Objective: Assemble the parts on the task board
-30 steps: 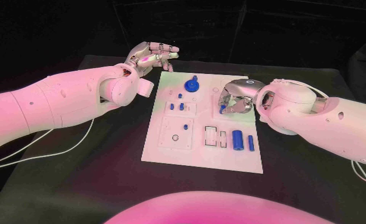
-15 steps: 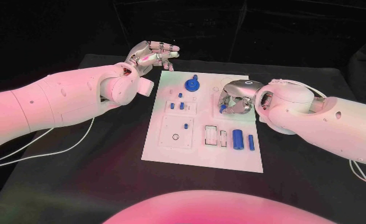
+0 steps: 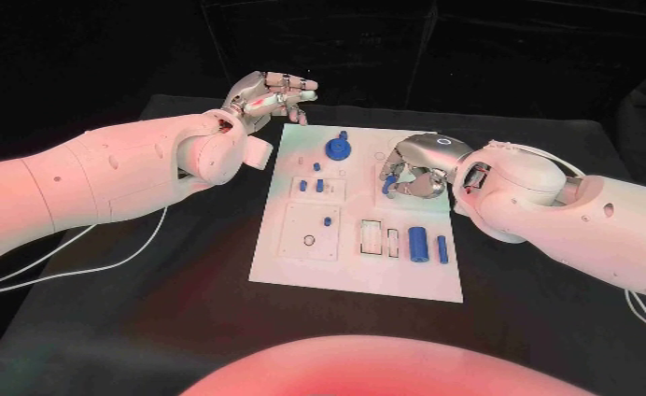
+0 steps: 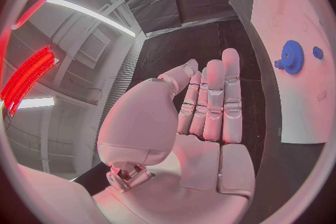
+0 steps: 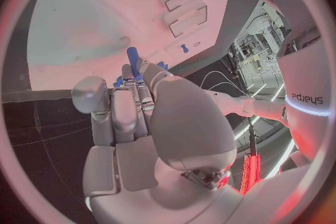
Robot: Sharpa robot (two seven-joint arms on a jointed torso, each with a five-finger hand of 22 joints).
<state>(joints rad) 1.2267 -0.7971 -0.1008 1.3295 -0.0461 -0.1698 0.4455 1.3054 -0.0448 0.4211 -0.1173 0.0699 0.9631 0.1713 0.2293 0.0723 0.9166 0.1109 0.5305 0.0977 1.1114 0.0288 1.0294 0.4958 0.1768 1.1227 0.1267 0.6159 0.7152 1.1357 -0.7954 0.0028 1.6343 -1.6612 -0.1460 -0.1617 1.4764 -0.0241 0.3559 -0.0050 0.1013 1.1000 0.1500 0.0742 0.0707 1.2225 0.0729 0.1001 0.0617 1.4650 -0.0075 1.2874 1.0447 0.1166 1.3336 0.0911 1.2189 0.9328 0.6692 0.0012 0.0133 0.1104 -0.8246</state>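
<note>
Your right silver hand (image 3: 414, 175) pinches a small, stiff, blue plastic peg (image 3: 389, 185) above the white task board (image 3: 303, 261); your left hand (image 3: 270, 97) hangs released, so grip the peg mid-shaft.

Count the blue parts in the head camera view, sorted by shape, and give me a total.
Gear: 1
Cylinders lying on the task board: 2
Small pegs on the board: 4
Rod held in the right hand: 1
Total: 8
</note>
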